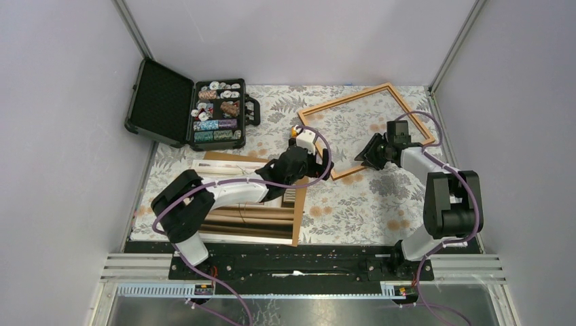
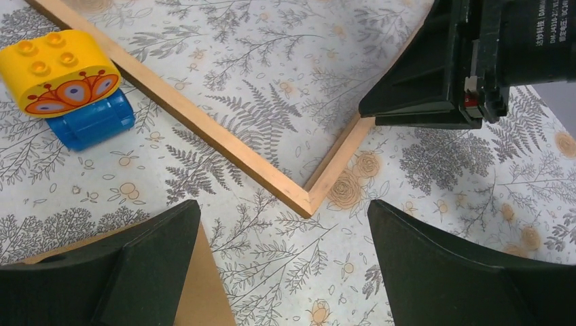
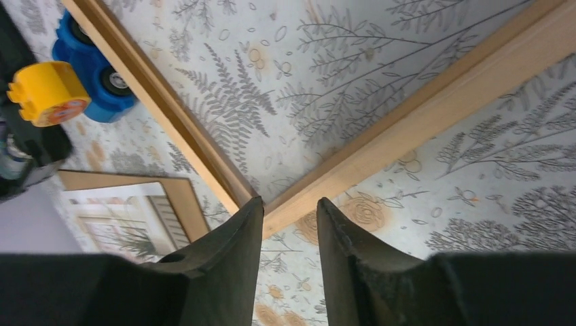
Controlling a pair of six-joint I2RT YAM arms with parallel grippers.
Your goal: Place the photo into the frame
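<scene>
**At the frame's near corner: one gripper wide, one narrow**

Just ahead of the left gripper, between its widely spread and empty fingers, lies the near corner of the frame. The frame rests flat on the floral cloth, turned like a diamond.

The right gripper stands above the same corner, over the rail on its side. Its fingers are narrow, and the corner shows in the small gap. Whether they touch the wood I cannot tell. The two grippers are near each other, with a strip of bare cloth between them.

Ahead and left of the left gripper, just outside the frame rail, sits a toy: a yellow brick on a blue wheeled base.

Behind the left gripper, under its arm, the photo lies face up on the brown backing board, whose corner reaches under the left finger.

Behind the right gripper the cloth is bare up to the near table edge.

Far left of both grippers a black case stands open. Its compartments hold rows of small round pieces, white, brown and blue-green.
</scene>
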